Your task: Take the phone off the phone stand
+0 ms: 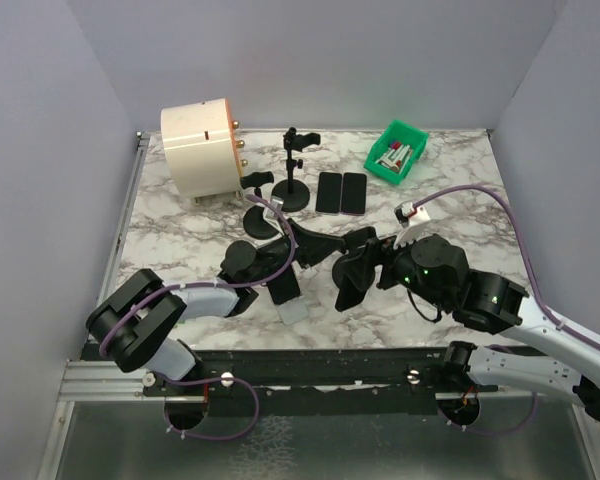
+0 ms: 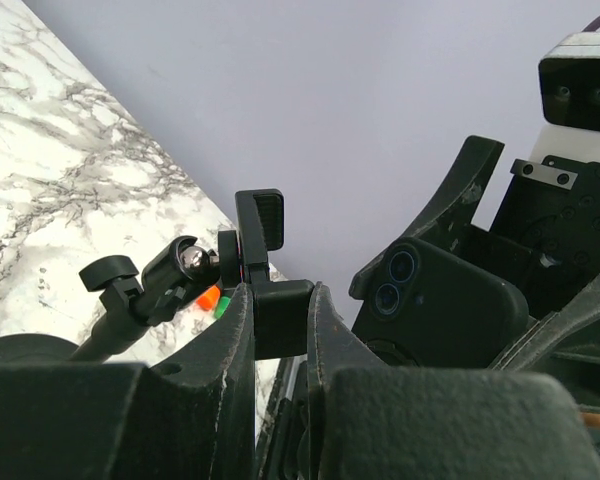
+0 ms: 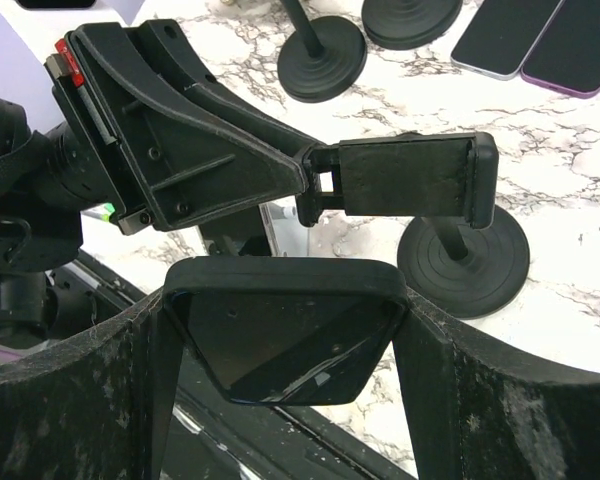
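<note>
phone [image 3: 280,345] rides across the right gripper's [image 3: 285,312] wide-spread jaws, apart from the phone stand [image 3: 467,262] near the middle of the desk, whose empty clamp [image 3: 410,178] the left gripper [image 2: 278,312] pinches narrowly to steady it.

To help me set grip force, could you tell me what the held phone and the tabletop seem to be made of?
The held phone: glossy dark glass face, given its reflections, in a matte black case, probably rubbery plastic; tabletop: white, grey-veined marble look, possibly printed laminate.
</note>
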Motion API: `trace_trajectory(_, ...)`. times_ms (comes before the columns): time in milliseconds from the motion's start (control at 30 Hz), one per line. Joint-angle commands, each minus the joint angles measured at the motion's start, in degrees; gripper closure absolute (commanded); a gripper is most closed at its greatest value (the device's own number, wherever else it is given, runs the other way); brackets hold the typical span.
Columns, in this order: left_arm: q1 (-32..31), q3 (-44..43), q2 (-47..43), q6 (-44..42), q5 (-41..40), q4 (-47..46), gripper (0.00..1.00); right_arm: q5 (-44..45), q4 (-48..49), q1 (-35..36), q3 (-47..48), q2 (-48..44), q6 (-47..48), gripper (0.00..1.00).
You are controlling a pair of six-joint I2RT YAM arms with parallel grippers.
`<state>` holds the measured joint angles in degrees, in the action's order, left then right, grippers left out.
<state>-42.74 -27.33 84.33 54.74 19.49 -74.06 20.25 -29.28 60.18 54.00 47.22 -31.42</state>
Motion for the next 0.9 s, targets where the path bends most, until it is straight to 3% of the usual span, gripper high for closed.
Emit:
trace_trajectory(0, 0.36, -0.29, -0.78, -3.69, 0.07, 7.97, 1.0, -2.41, 2.1, 0.02, 2.28, -0.92, 0.32, 1.0)
trace_trajectory(300, -2.89, -4.42, -3.39, -9.91, 0.52, 17.3, 0.99, -4.94, -0.32, 0.02, 9.57, -1.7, 4.11, 1.0)
trace_trajectory(367, -3.32, -4.75, -3.89, -11.04, 0.16, 18.8, 0.92, -4.42, -1.85, -0.07, 12.39, -1.54, 4.98, 1.0)
trace_trajectory(533, -3.97, -5.14, -4.98, -12.19, -0.21, 20.38, 0.63, -3.6, -4.32, 0.02, 18.26, -0.77, 6.56, 1.0)
trace_trajectory(867, -4.25, -5.63, -10.71, -12.58, -1.49, 22.39, 0.31, -3.64, -6.05, 0.0, 22.26, 0.04, 8.04, 1.0)
